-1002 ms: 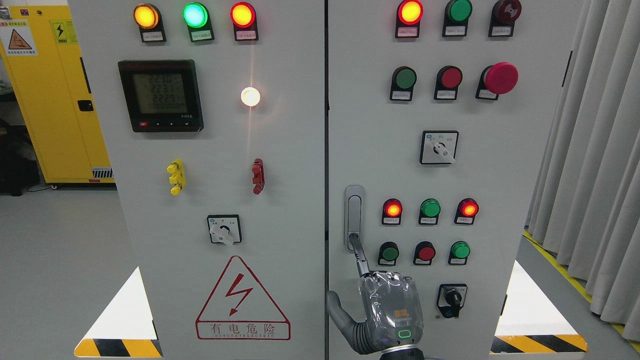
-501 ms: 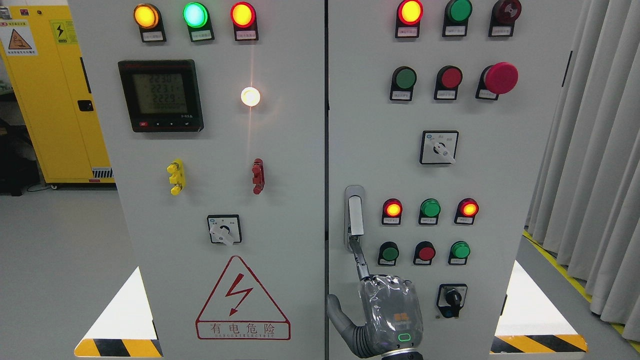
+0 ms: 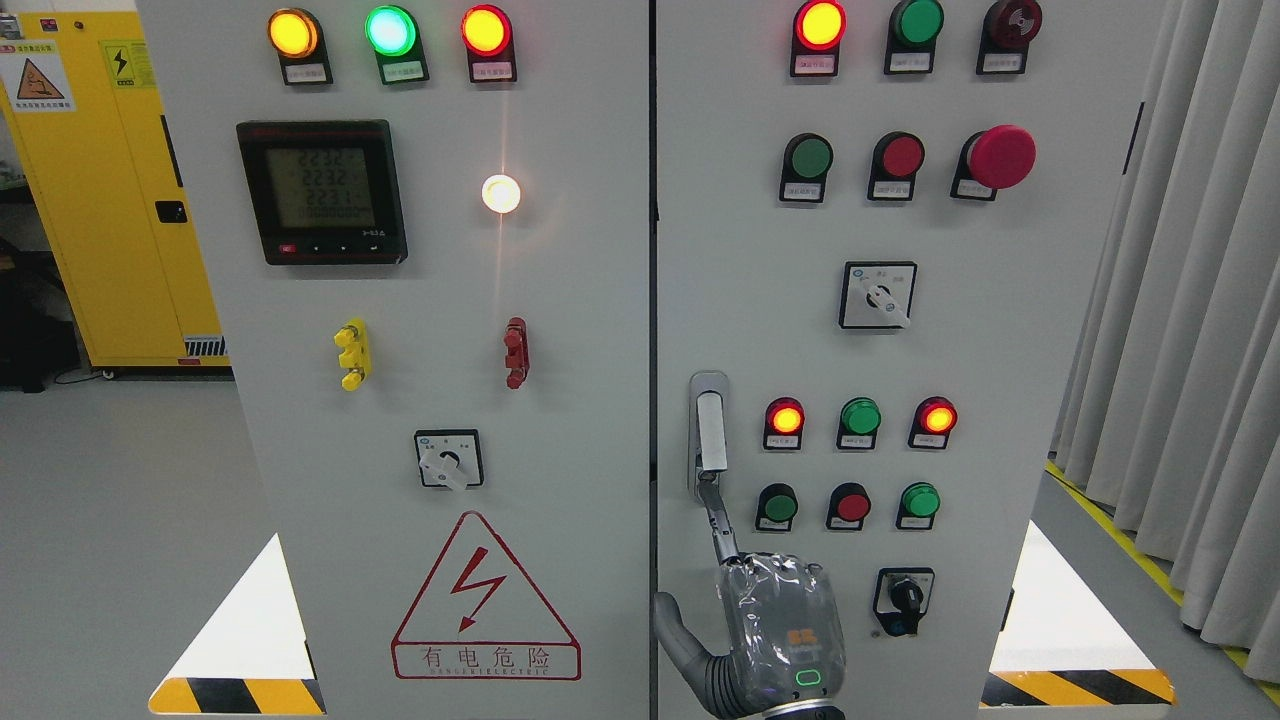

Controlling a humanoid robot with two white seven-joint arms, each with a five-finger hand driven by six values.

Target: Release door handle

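Observation:
The silver door handle (image 3: pixel 711 432) sits in its vertical recess at the left edge of the right cabinet door (image 3: pixel 1010 330). Its lever stands tilted out of the recess. My right hand (image 3: pixel 780 625) comes up from the bottom edge, back towards me, wrapped in clear film. Its index finger (image 3: pixel 716 512) is stretched up with the tip at the bottom end of the handle recess. The other fingers are curled out of sight and the thumb (image 3: pixel 672 622) sticks out to the left. The hand holds nothing. The left arm is out of view.
Lit and unlit push buttons (image 3: pixel 860 416) and a rotary switch (image 3: pixel 905 598) lie just right of the hand. The left door carries a meter (image 3: pixel 322 190) and a warning triangle (image 3: pixel 485 600). A yellow cabinet (image 3: pixel 95 200) stands at far left, curtains (image 3: pixel 1190 300) at right.
The handle lever has popped out of its recess, where it lay flush one second ago. My right hand has sunk slightly, index finger still at the recess's lower end.

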